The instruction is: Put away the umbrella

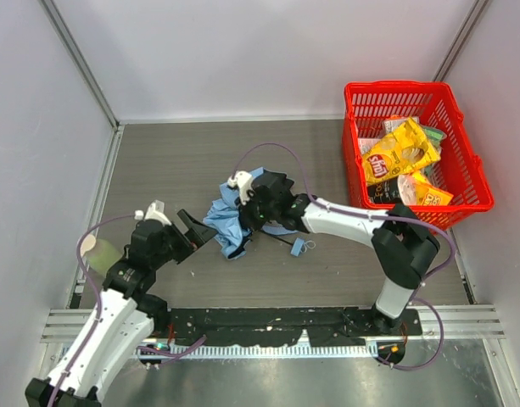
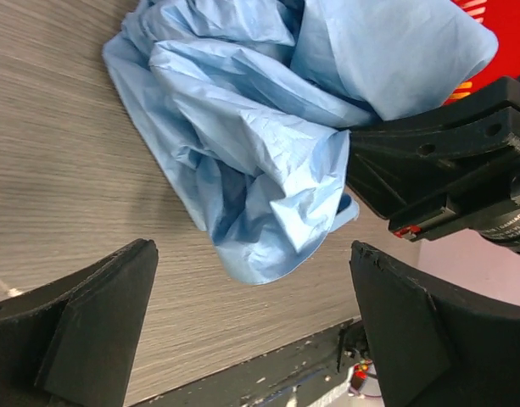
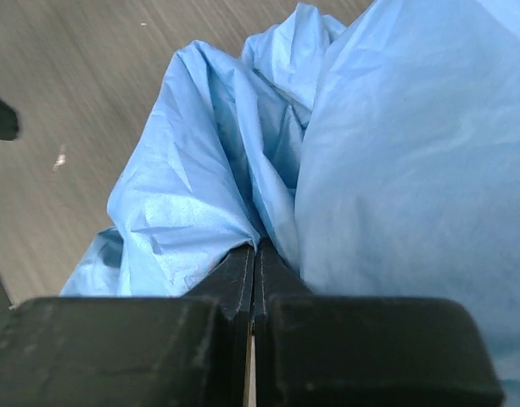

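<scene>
The umbrella (image 1: 228,219) lies as a crumpled heap of light blue fabric on the wooden tabletop, and its small blue handle (image 1: 299,247) sits on the table to the right. My right gripper (image 1: 248,210) reaches in from the right and is shut on a fold of the fabric; in the right wrist view the jaws (image 3: 254,254) meet with the umbrella cloth (image 3: 395,153) pinched at their tips. My left gripper (image 1: 192,227) is open just left of the heap. In the left wrist view its fingers (image 2: 90,322) stand wide apart with the fabric (image 2: 243,153) ahead of them, untouched.
A red basket (image 1: 395,87) holding snack bags stands at the back right. White walls enclose the table on the left, back and right. A black strip and metal rail run along the near edge (image 1: 268,326).
</scene>
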Robot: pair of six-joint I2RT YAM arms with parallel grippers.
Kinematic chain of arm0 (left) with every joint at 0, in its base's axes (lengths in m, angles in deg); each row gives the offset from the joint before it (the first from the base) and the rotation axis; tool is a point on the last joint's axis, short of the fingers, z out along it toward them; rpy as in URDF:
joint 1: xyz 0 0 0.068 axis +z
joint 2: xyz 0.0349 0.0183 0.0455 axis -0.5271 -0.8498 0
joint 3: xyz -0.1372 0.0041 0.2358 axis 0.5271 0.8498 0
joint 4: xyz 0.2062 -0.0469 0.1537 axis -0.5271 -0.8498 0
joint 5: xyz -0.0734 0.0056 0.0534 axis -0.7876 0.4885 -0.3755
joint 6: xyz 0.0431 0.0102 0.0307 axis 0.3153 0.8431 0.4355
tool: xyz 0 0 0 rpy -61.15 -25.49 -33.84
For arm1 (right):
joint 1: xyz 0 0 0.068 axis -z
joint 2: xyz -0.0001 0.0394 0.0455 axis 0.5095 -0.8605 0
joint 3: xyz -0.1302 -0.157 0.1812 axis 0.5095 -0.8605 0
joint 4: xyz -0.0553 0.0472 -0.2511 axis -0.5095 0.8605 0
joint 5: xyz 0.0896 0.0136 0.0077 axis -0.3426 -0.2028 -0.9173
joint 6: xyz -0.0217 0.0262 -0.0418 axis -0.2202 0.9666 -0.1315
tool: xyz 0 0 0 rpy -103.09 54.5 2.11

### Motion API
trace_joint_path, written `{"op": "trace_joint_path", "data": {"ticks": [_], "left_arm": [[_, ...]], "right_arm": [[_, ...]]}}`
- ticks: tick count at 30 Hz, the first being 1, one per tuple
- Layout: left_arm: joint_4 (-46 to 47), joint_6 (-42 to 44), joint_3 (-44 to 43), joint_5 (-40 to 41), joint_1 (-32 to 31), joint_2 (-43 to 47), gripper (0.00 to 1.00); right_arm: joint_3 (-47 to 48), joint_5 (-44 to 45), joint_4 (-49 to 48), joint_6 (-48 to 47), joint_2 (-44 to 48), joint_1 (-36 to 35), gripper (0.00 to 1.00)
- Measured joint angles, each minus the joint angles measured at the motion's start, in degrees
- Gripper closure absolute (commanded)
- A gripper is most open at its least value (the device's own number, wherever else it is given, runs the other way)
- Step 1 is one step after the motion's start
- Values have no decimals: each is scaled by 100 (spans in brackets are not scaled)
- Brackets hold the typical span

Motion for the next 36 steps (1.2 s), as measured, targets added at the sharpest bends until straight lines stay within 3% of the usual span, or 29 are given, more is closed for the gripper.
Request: {"op": "trace_joint_path", "data": {"ticks": [6,11,20,25,32,36], "left_arm": [[828,-496,162,-396,0,-614,3],[1174,-935,529,-404,0,-903,26],[1456,-1416,1086,9,0,-525,25],[2363,-1572,1126,-20,0,-1491,18],[4135,-1711,1134,-321,0,-3088,43],[4686,-1816,1069,-439,0,-3963,43]], "right_arm": [[-120,-1139,-271,697,-11,433,99],[-138,-1410,-507,1130,-109,754,99],[-66,-1346,-549,1744,-726,1276,99],[-46,-1429,-555,1880,-846,1419,99],[120,-1552,-560,1902,-944,1447,99],[129,-1587,-553,1902,-944,1449,99]]}}
